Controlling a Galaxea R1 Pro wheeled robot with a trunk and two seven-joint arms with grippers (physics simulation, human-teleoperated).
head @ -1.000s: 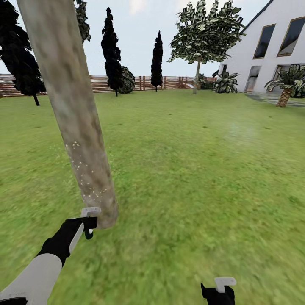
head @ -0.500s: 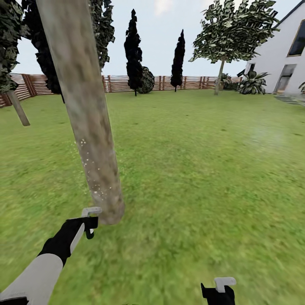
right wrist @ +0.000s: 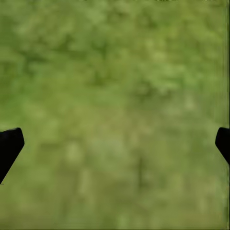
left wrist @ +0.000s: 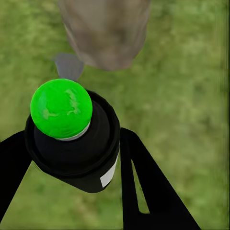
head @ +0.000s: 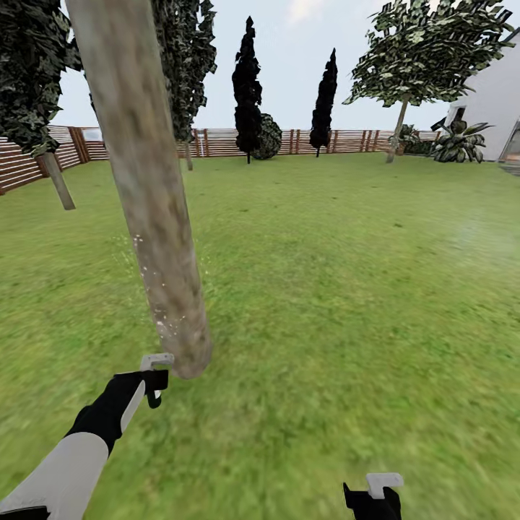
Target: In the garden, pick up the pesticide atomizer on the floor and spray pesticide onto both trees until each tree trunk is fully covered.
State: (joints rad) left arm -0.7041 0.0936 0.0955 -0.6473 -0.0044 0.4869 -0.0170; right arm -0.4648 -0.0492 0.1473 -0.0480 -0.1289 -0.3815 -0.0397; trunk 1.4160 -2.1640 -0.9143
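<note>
1. The left end effector is clenched on the pesticide atomizer, a black bottle with a bright green round cap, its black fingers pressed against both sides of the body.
2. In the head view the left end effector sits just beside the foot of the near tree trunk, low over the grass lawn; whether it touches the bark cannot be told.
3. In the left wrist view the atomizer's green cap faces the base of the tree trunk, which meets the grass just ahead of it.
4. The near trunk is a thick, mottled tan-grey column leaning slightly in the picture, with tiny white specks of pesticide scattered over its lower part.
5. The right end effector is released, with its two black fingertips spread wide apart over bare grass and nothing between them; in the head view the right end effector hangs low, well apart from the trunk.
6. A second tree with a ragged grey-green crown stands far off by the wooden fence, near the white house.
7. Slim black-leaved trees and a round bush stand along the fence.
</note>
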